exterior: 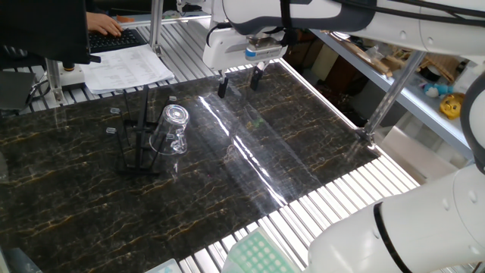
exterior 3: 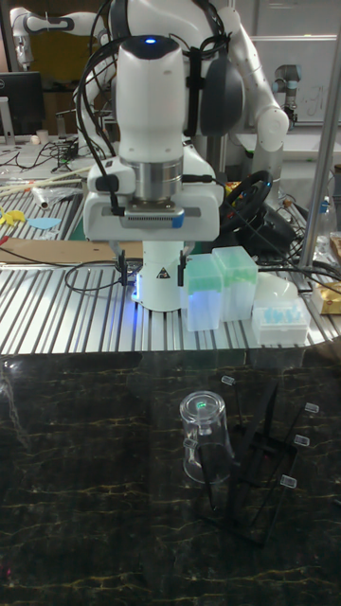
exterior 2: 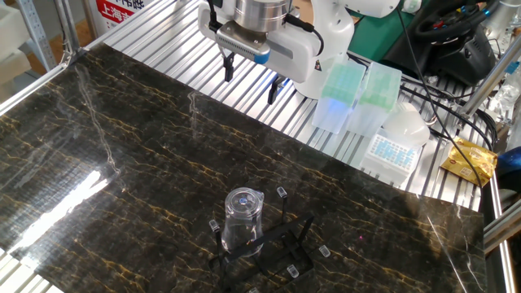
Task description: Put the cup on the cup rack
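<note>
The cup [exterior: 168, 130], a clear glass, hangs base-up and tilted on a prong of the cup rack [exterior: 135, 144], a black wire stand on the dark marble tabletop. Both also show in the other fixed view, cup [exterior 2: 241, 216] and cup rack [exterior 2: 281, 242], and in the tall view, cup [exterior 3: 206, 434] and cup rack [exterior 3: 267, 456]. My gripper [exterior: 239, 83] hovers open and empty well above the table's far edge, away from the rack. It appears again as gripper [exterior 2: 251, 80] and gripper [exterior 3: 152, 273].
Green and white tip boxes [exterior 2: 350, 94] sit on the slatted metal bench beside the robot base. Papers [exterior: 125, 70] and a keyboard [exterior: 114, 38] with a person's hand on it lie beyond the table. A metal post [exterior: 394, 83] stands at the table's right corner.
</note>
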